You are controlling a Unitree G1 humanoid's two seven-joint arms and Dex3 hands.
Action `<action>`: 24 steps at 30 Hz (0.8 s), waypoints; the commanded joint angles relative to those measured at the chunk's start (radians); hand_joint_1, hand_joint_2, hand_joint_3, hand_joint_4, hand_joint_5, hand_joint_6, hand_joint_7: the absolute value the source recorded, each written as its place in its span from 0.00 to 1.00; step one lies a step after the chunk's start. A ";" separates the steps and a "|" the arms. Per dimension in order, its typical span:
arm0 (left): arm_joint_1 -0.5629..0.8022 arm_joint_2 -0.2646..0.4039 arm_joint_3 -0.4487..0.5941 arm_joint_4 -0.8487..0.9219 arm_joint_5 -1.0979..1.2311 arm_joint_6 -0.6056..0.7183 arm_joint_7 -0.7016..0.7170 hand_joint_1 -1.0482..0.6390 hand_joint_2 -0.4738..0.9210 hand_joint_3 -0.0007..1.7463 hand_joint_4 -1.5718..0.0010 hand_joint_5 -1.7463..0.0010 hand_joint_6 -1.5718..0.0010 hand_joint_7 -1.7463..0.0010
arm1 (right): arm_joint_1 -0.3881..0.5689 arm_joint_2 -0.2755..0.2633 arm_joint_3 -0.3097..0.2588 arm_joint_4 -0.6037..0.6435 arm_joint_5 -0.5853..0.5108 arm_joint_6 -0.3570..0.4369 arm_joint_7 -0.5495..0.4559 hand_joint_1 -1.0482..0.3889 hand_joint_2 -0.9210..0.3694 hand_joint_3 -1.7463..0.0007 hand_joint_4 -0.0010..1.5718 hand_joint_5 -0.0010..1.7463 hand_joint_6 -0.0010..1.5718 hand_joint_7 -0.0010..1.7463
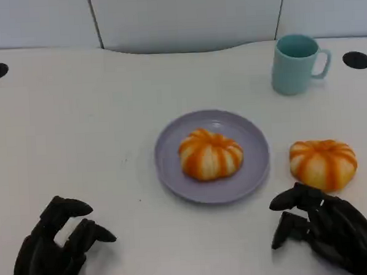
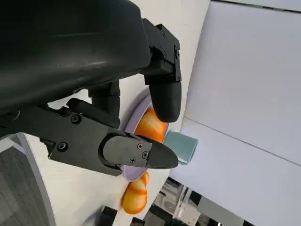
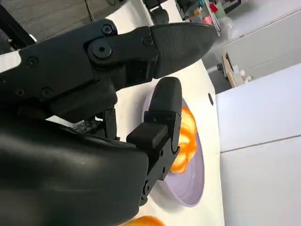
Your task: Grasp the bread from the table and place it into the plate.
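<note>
Head view. A round lavender plate (image 1: 212, 156) lies at the centre of the frame on the white desk (image 1: 78, 130). On it, slightly left of the plate's middle, sits a dome-shaped orange-and-cream striped bread roll (image 1: 210, 153). A second striped bread roll of the same kind (image 1: 323, 163) rests on the desk at right of centre, just beside the plate's right rim and apart from it. Both rolls sit flat side down, dome upward; each is nearly round, a little wider across the frame than deep, so no marked long axis can be given. Their stripes run outward from the crown. A pale teal ceramic mug (image 1: 296, 64) stands upright at the upper right, its handle pointing toward the right edge.

My left hand (image 1: 54, 249) is at the lower left, fingers curled inward over the bare desk, grasping nothing. My right hand (image 1: 327, 228) is at the lower right, just below the roll on the desk, fingers partly bent and apart, holding nothing; I cannot tell whether the fingertips touch the roll.
</note>
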 commanded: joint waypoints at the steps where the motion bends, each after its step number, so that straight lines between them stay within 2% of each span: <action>1: 0.003 0.009 0.008 -0.006 0.004 -0.004 -0.002 0.31 1.00 0.11 0.78 0.00 0.85 0.08 | 0.032 -0.009 -0.001 0.017 -0.020 0.037 -0.020 0.37 0.00 0.84 0.37 0.85 0.38 0.62; 20: 0.009 0.007 0.007 -0.005 0.009 -0.015 -0.005 0.32 1.00 0.12 0.77 0.00 0.85 0.08 | 0.042 -0.008 0.003 -0.005 -0.025 0.052 -0.022 0.36 0.00 0.85 0.37 0.85 0.39 0.62; 24: 0.008 0.007 0.009 -0.004 0.004 -0.004 -0.005 0.31 1.00 0.10 0.77 0.00 0.84 0.08 | 0.043 -0.006 0.002 -0.006 -0.024 0.051 -0.022 0.36 0.00 0.85 0.37 0.85 0.39 0.62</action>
